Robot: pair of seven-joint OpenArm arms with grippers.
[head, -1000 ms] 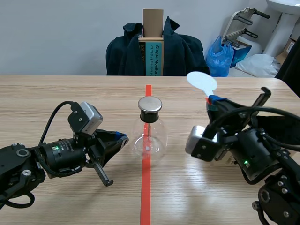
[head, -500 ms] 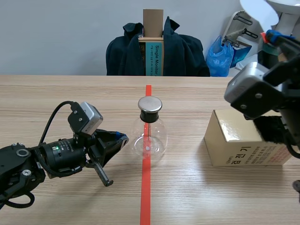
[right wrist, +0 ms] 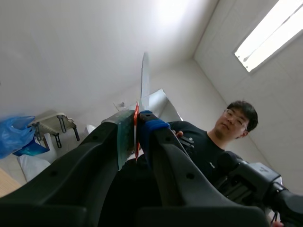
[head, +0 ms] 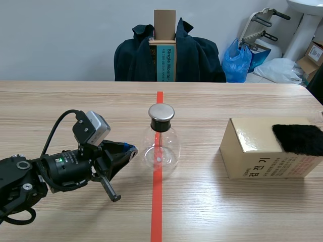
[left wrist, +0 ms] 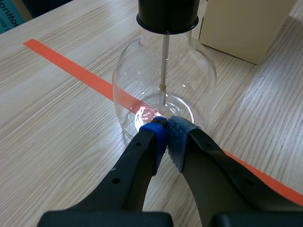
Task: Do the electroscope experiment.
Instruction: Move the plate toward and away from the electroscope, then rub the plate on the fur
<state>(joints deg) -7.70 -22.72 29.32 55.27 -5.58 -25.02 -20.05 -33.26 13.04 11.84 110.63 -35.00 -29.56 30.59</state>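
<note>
Electroscope (head: 161,141) stands mid-table on the red tape line (head: 157,212). Left gripper (left wrist: 166,137): jaws clenched on nothing, tips at the foot of the glass bulb (contact or a hair's gap, cannot tell). Right gripper (right wrist: 136,130): out of the scene view, pointed up at the ceiling, jaws grasping a thin paddle (right wrist: 144,80) by its red neck. Gold box (head: 252,151) lies off to the right, with black fur (head: 300,138) on top. A person (right wrist: 234,127) shows beyond the right gripper.
</note>
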